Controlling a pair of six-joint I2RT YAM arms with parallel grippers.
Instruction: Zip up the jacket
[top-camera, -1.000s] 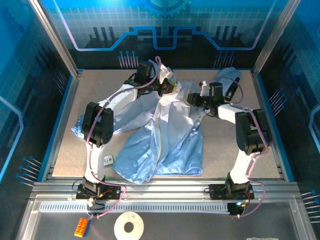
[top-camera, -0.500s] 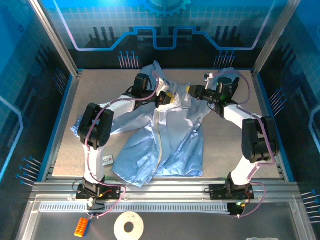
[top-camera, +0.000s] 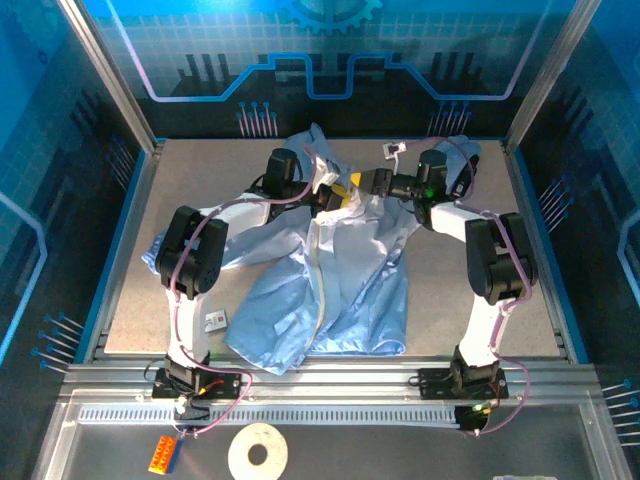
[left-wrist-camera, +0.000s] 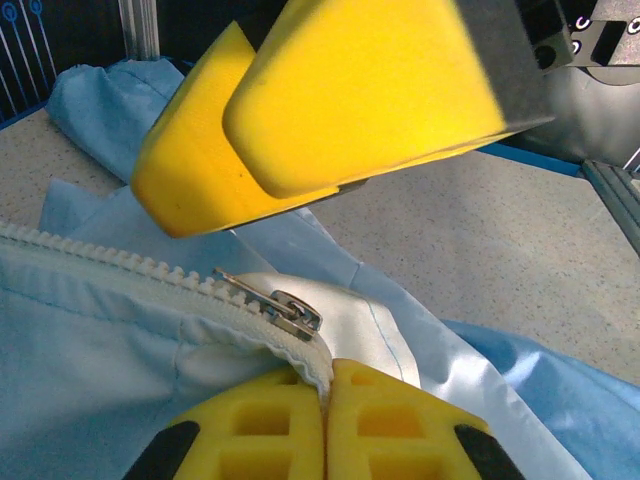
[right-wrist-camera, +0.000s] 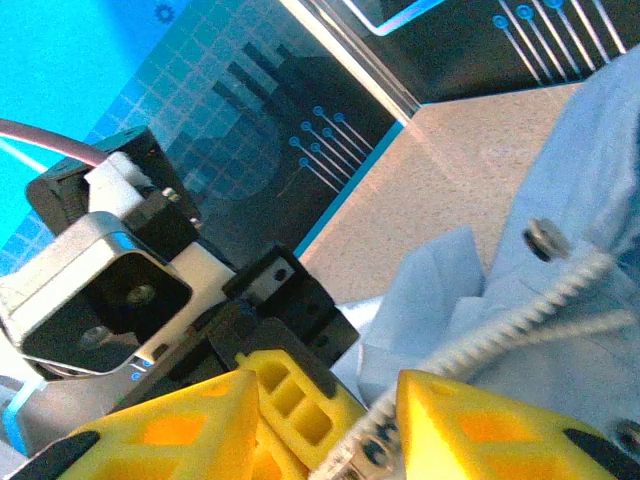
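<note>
Yellow-fingered right gripper (top-camera: 362, 183) has swung in from the table's (top-camera: 450, 300) right side to meet the left gripper (top-camera: 335, 195) near the far edge. Its fingers stand parted in the air above the teeth and slider (left-wrist-camera: 290, 312), while the left pinches the zipper strip's (top-camera: 320, 270) end. A last pull seems imminent. The jacket (top-camera: 360, 270) is light-blue and crinkled, rumpled mid-table, its collar farthest.
</note>
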